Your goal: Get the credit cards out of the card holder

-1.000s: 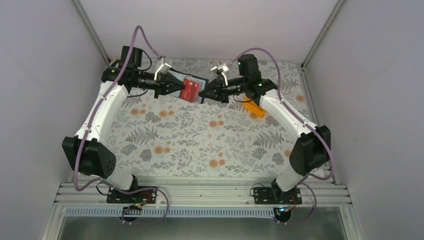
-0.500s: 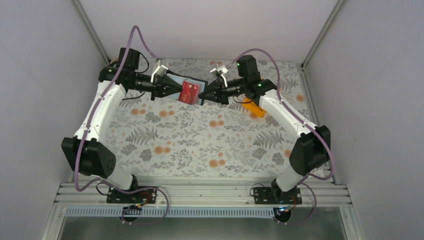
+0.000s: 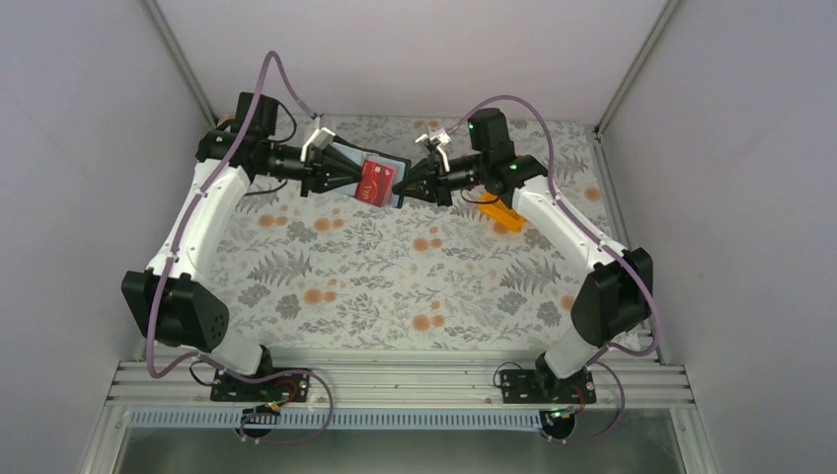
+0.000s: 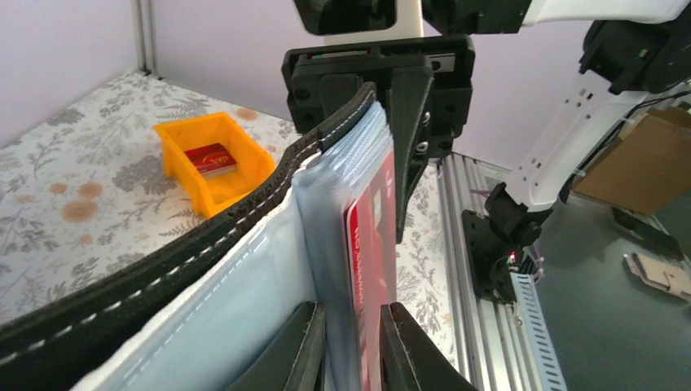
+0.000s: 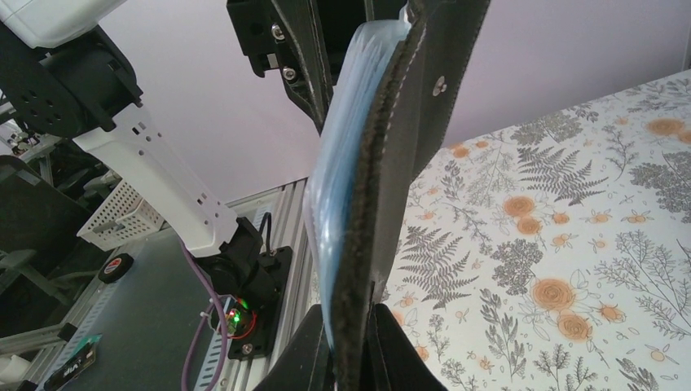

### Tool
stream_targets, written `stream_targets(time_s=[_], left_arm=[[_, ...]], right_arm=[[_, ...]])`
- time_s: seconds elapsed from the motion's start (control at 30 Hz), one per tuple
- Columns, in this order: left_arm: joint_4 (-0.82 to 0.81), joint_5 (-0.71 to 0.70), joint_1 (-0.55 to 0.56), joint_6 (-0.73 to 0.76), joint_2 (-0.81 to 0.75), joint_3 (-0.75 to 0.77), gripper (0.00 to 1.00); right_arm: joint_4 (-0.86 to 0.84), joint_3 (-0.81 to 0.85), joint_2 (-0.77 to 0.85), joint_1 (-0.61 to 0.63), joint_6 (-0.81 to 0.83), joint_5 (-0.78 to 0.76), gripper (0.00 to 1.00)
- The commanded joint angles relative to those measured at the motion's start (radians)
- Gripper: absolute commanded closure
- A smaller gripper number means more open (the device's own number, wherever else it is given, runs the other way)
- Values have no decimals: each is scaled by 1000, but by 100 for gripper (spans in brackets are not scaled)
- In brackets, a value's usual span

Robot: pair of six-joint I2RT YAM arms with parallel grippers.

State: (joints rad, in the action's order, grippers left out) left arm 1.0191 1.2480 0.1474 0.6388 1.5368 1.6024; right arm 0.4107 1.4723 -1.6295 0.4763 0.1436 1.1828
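Above the far strip of the floral counter [image 3: 395,286], just left of the orange bin [image 3: 504,216] as the overhead camera sees it, the right arm holds the card holder [image 3: 396,164] off the surface.
Pale walls and aluminium rails enclose the counter. The orange bin sits on it near the far right side, under the right arm, with one red card [image 4: 210,159] lying inside. Beside the bin, the black card holder hangs open between the arms, its grey-blue and clear pockets fanned out. A red credit card [image 3: 373,184] shows in one clear pocket. The left gripper [image 4: 352,358] has its fingers part open around that card and its sleeve; the right gripper [image 5: 350,358] has its fingers clamped on the holder's black stitched edge.
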Motion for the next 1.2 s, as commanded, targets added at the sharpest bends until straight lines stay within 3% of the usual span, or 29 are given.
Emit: stream_targets(time_s=[0.0,0.2,0.33,0.53,0.63,1.17], left_arm=[[-48,-57,1,-16,22,16,81],[-26,-27,13,15,38,35,86],[36,10,32,80,36,44,82],[13,-6,39,52,39,40,88],[12,-6,41,40,37,48,97],[60,69,-26,70,8,84,98]], right_arm=[[7,34,16,-3,23,44,96],[13,34,17,-3,28,48,96],[14,36,16,-2,29,42,96],[17,37,17,-3,30,44,96],[17,36,23,-3,32,43,96],[125,130,-25,-15,95,34,96]])
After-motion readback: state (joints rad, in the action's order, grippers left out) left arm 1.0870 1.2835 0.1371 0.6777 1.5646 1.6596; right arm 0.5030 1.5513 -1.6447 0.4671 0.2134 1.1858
